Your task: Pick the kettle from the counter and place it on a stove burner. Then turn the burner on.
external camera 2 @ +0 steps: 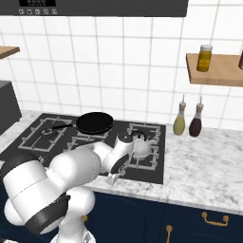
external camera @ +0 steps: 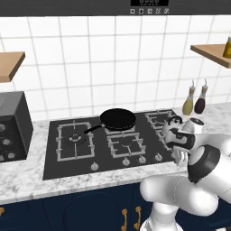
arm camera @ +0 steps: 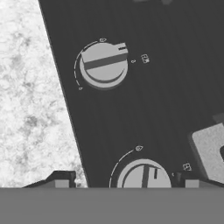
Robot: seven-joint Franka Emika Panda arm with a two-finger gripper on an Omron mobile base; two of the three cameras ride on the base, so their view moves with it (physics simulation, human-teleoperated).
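The small silvery kettle point(external camera 2: 140, 145) stands on the front right burner of the black stove point(external camera: 50, 159), partly hidden behind my wrist; its dark handle point(external camera: 173, 120) peeks over the hand. My gripper point(external camera 2: 114, 179) points down at the stove's front right edge, beside the kettle and not touching it. In the hand view the gripper point(arm camera: 127, 183) is open, its fingertips point(arm camera: 61, 180) wide apart on either side of a round grey knob point(arm camera: 144, 177). A second knob point(arm camera: 104, 65) lies further along. The marble counter point(arm camera: 30, 100) borders the stove.
A black frying pan point(external camera: 118, 119) sits on the back middle burner, handle pointing left. Two slim bottles point(external camera 2: 179, 122) stand on the counter right of the stove. A dark appliance point(external camera: 13, 126) sits far left. Wooden shelves hang on both sides, one holding a jar point(external camera 2: 204, 58).
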